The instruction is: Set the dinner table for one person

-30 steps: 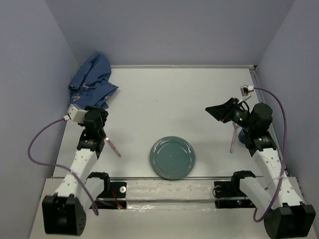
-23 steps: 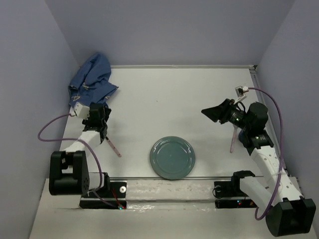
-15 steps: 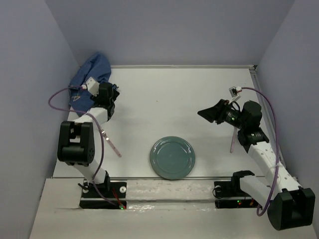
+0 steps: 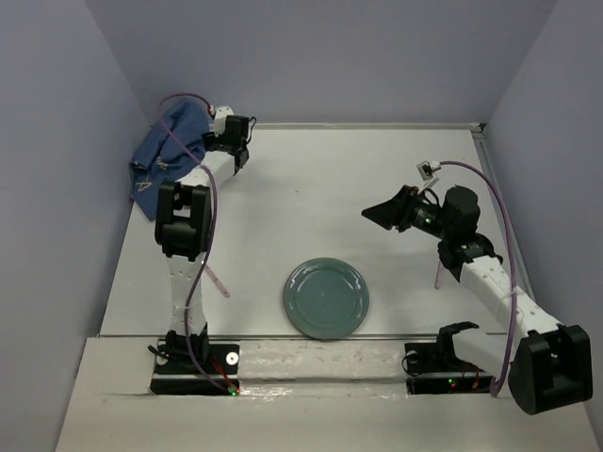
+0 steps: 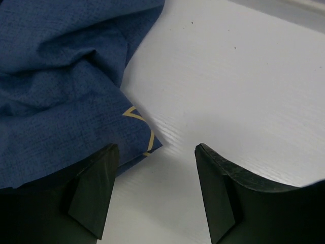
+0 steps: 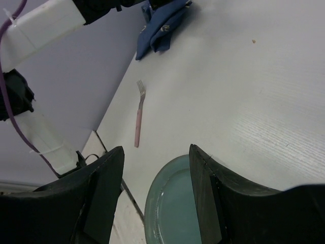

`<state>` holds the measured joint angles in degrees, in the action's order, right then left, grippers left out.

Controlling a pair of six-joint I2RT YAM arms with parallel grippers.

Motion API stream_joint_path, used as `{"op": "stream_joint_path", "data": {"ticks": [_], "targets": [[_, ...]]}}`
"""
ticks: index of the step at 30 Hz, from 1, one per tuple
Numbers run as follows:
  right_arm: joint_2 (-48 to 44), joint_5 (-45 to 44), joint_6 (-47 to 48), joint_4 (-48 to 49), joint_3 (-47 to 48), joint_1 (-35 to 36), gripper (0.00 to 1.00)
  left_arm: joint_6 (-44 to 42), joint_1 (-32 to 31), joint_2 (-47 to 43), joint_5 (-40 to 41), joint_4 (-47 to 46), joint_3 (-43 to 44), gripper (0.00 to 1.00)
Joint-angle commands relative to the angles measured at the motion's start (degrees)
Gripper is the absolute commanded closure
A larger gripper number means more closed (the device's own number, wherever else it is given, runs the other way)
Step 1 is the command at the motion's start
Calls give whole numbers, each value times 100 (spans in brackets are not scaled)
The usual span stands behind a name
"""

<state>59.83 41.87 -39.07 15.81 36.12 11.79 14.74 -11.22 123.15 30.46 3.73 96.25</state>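
Since the frame a second earlier, the left claw [image 4: 237,132] has been swung from beside the fork [image 4: 215,279] to the upper left of the frame, next to the crumpled blue cloth [image 4: 170,141]. The right claw [image 4: 377,215] has been carried slightly toward the centre. The white tabletop [image 4: 311,188] fills most of the overhead view, with the plate [image 4: 326,298] at bottom centre close to the near edge. A second pink-handled utensil [image 4: 440,270] lies at right, half hidden by the right forearm, and it could be swept aside if that arm is lowered carelessly.

In the left wrist view the claw is seen spread wide and empty. One finger [image 5: 94,193] is set at the cloth's printed corner and the other over bare surface. If it is closed here, only a thin edge may be caught, and the cloth could slip out or be dragged unevenly. The bulk of the folds lies toward the upper left, so it is not reached by the fingers. Whether the tips touch the surface cannot be told.

In the right wrist view the claw is likewise held wide with nothing in it — the plate sits below between the fingers, though well under them. The fork is seen upper left of centre and the cloth at the top edge. The left arm [image 6: 45,23] crosses the upper left corner, so a reach for the fork could be blocked by it.
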Motion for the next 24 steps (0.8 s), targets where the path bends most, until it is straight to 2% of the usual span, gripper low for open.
{"op": "stream_joint_path", "data": {"ticks": [1, 4, 14, 20, 22, 24], "targets": [[37, 32, -4, 501, 27, 78, 40, -568, -20, 707, 399, 1416, 1190, 27], [55, -12, 13, 502, 9, 78, 40, -639, -20, 938, 549, 1754, 1537, 29], [81, -29, 40, 528, -78, 130, 40, -1368, -3, 816, 1507, 1149, 1099, 28], [143, -82, 22, 537, -87, 130, 40, -1439, 112, 850, 1191, 1139, 913, 36], [134, -47, 22, 554, -79, 130, 40, -1448, 103, 947, 1016, 1192, 931, 28], [108, -56, 13, 554, -87, 130, 40, -1430, 103, 965, 789, 1183, 913, 28]]}}
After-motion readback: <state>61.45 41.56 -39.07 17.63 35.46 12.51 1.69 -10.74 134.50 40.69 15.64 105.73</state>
